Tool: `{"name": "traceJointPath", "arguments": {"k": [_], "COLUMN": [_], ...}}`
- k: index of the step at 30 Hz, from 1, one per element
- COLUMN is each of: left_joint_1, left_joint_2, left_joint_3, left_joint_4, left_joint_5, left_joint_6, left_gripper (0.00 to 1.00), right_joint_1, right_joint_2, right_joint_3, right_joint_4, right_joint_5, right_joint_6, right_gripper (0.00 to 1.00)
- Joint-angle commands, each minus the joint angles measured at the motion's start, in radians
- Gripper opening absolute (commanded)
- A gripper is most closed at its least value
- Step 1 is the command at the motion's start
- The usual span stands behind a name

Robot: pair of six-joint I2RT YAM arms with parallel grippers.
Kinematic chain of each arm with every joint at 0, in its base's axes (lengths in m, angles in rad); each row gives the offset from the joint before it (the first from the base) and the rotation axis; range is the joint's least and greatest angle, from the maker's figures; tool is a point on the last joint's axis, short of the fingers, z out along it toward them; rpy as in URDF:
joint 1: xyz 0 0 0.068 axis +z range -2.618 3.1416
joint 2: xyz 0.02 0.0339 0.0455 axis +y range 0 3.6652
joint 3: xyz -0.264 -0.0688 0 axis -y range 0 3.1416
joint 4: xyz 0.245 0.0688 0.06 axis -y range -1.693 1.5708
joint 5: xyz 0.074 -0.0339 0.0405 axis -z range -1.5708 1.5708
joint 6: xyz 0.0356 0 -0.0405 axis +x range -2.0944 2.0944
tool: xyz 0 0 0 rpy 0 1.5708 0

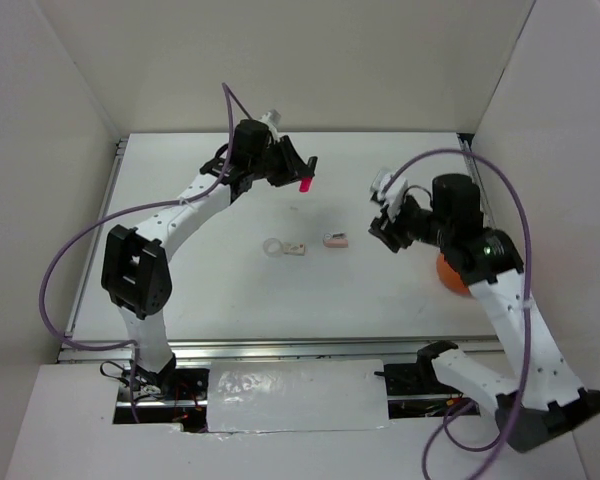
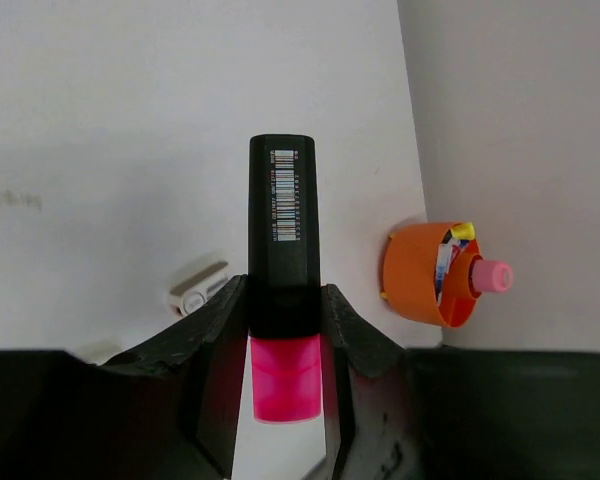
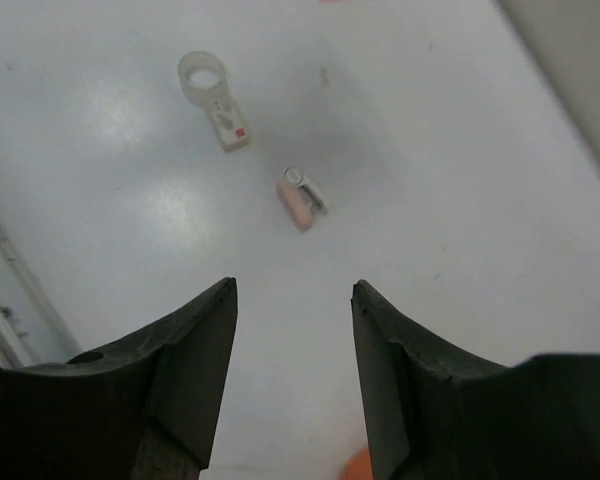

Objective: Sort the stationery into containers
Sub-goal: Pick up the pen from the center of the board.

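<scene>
Pink-capped highlighter [image 2: 282, 200] clamped in left gripper [image 2: 283, 300], off the table. Transfer step. Next: carry it right to the cup [image 2: 410, 285] by the right arm and drop it in. Right gripper [image 3: 292, 300] jaws apart, empty, near eraser [image 3: 300, 198].

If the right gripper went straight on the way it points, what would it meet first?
Probably bare table, just short of the small pinkish eraser; the open right gripper has nothing nearer ahead of it. Depth is hard to judge.

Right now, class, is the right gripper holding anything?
No, the right gripper is open and empty; the eraser lies on the table beyond it.
</scene>
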Motion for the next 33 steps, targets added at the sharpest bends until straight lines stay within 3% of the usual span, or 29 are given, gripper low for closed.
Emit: {"name": "traceJointPath", "arguments": {"k": [1,5,13,25,33], "left_joint_1": [-0.032,-0.086,-0.173,-0.192,-0.207], "left_joint_2": [-0.055,-0.102,-0.116,-0.099,-0.088], "left_joint_3": [-0.049,-0.080,-0.132,-0.140,-0.116], "left_joint_4": [-0.069,-0.107,-0.148,-0.153,-0.153], "left_joint_5": [0.007,-0.044,-0.030,0.011,0.013], "left_joint_6": [-0.116,-0.127,-0.126,-0.149,-0.150], "left_gripper": [0.00,0.00,0.00,0.00,0.00], "right_joint_1": [0.183,0.328,0.438,0.457,0.425], "right_joint_2": [-0.154,-0.214,-0.248,-0.190,-0.139], "right_joint_3": [-0.181,-0.301,-0.549,-0.642,-0.628], "right_joint_4": [0.295,0.459,0.712,0.798,0.734], "right_joint_5": [0.202,0.276,0.163,0.048,-0.011], "right_joint_6": [-0.230,-0.426,-0.745,-0.853,-0.908], "right_gripper": [0.57,0.62,0.61,0.53,0.51]}}
